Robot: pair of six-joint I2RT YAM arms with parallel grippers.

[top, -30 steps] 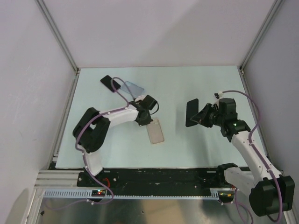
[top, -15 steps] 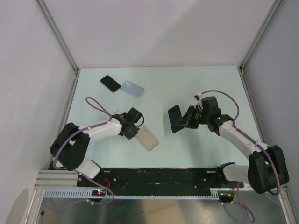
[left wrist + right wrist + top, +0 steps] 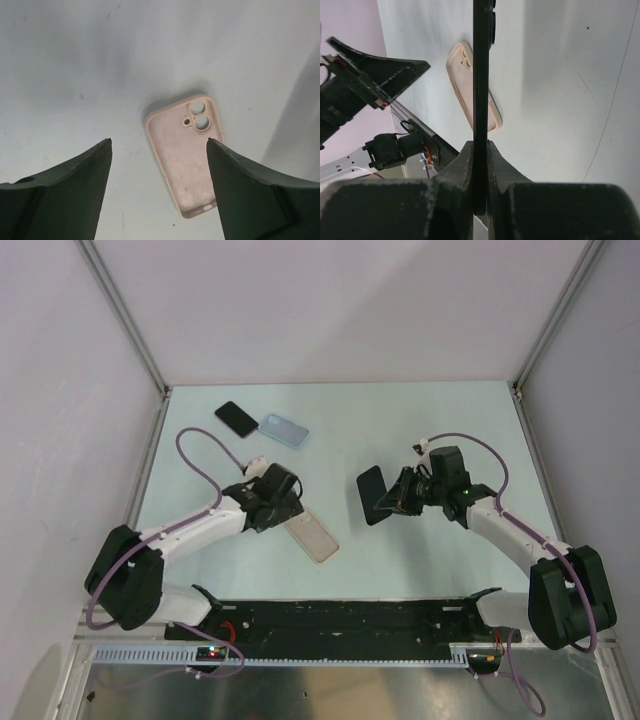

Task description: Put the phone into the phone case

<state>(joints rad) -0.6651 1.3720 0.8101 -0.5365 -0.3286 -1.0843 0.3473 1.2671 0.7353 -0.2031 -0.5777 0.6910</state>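
Observation:
A beige phone case [image 3: 314,536] lies flat on the table with its hollow side up; the left wrist view shows it as well [image 3: 185,160], camera holes at the far end. My left gripper [image 3: 283,504] hovers just over its far-left end, open [image 3: 158,141] and holding nothing. My right gripper [image 3: 402,494] is shut on a black phone [image 3: 372,495], held on edge above the table to the right of the beige case. In the right wrist view the phone [image 3: 481,65] stands edge-on between the fingers [image 3: 480,145]. A light blue phone case [image 3: 283,429] lies at the back left.
Another black phone [image 3: 236,419] lies beside the light blue case at the back left. White walls with metal posts close in the table on three sides. A black rail [image 3: 340,618] runs along the near edge.
My left gripper has opened and let go of the beige case, which now lies on the table. The right arm brought the phone leftward towards it, then slowed.

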